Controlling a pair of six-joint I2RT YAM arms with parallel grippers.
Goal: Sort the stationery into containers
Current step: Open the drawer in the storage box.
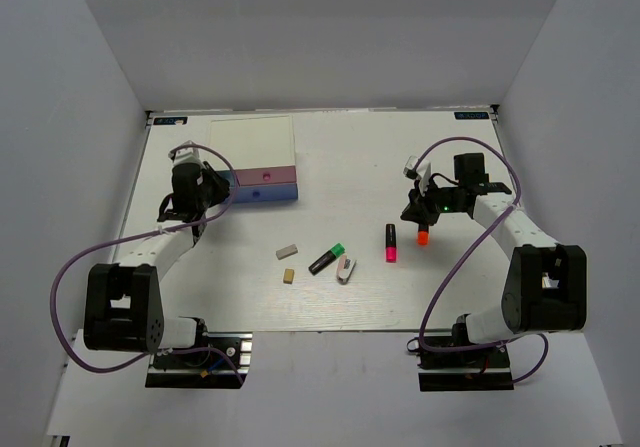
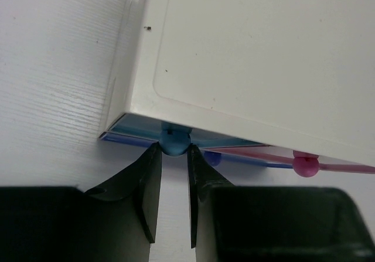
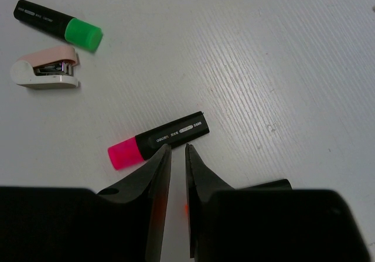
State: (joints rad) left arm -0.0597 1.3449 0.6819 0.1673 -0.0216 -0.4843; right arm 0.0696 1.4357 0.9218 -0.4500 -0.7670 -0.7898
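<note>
The containers are a white-topped box of drawers point(image 1: 252, 147) at the back left. My left gripper point(image 2: 174, 148) point(image 1: 222, 189) is shut on the blue knob point(image 2: 175, 138) of its light blue drawer. A pink knob point(image 2: 306, 166) shows to the right. My right gripper point(image 3: 177, 147) point(image 1: 413, 214) hovers with its jaws a narrow gap apart and bare table between them. Just past its tips lies the pink-ended marker point(image 3: 158, 140) point(image 1: 390, 243). The orange-red marker point(image 1: 421, 235) lies beneath this gripper and is almost hidden in the right wrist view.
Mid-table lie a green-ended marker point(image 1: 327, 258) point(image 3: 58, 26), a white-pink oblong piece point(image 1: 346, 268) point(image 3: 45, 71), a grey-white eraser point(image 1: 287, 252) and a tan eraser point(image 1: 288, 276). White walls close in the table on the left, right and back.
</note>
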